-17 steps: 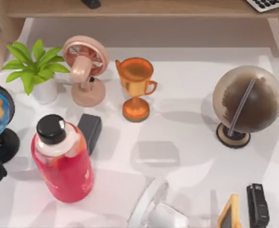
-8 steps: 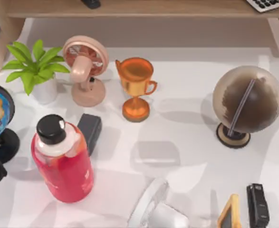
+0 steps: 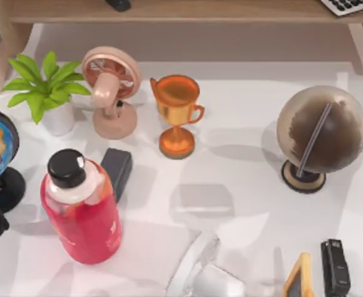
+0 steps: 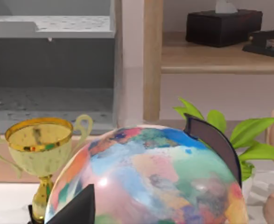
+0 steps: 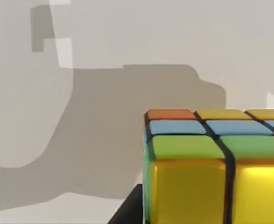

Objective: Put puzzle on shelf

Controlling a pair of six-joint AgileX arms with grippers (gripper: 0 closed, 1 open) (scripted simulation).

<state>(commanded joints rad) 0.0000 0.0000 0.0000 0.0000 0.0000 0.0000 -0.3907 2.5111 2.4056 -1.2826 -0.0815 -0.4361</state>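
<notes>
Top view: my right arm [image 3: 200,272] is out of view; the shelf [image 3: 181,11] runs past the orange trophy [image 3: 176,114] — so the carry goes straight away from me. Two globes, one trophy here.

Left wrist view: parked beside the coloured globe [image 4: 146,177]; a second, gold trophy [image 4: 41,149] shows.

Right wrist view: one puzzle [image 5: 216,163] right up against my camera, apparently in my right gripper — finger state I can't tell.
</notes>
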